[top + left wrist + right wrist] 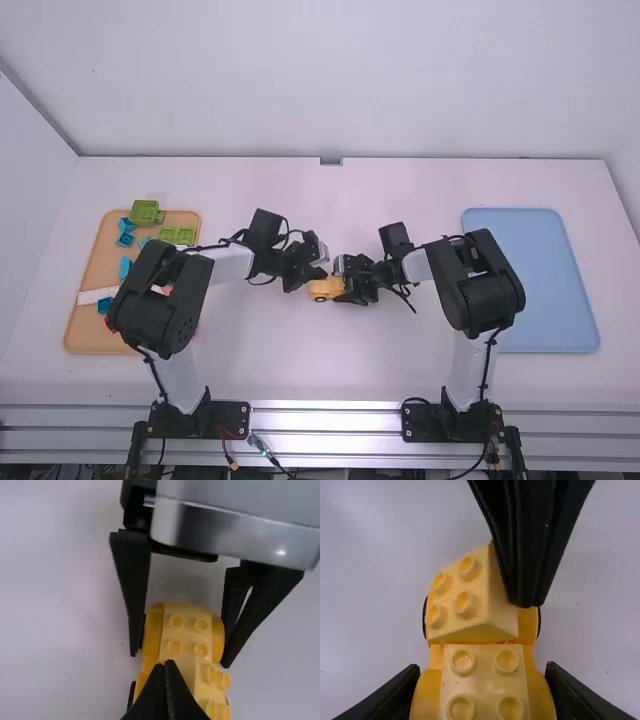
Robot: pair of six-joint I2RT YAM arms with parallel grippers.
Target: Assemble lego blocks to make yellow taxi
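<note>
We see one tray (85,325) at the table's (260,360) left side, with loose blocks (145,212) in it, and a second tray (545,290) at the right side. Between them, well apart from both, we find the taxi (320,289), its right end between the right gripper's (345,281) fingers. On its left end we see a block (462,600) sitting askew, the left gripper's (318,268) tips against it.

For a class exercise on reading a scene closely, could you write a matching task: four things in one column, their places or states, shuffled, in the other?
Things
1. Orange tray
2. Blue tray
3. Left hand
4. Right hand

Places or states
A. Gripping the yellow car from both sides
B. Near the right edge of the table
C. Near the table's left edge, with blocks on it
D. Fingertips together, over the car

Pairs: 1-C, 2-B, 3-D, 4-A
</note>
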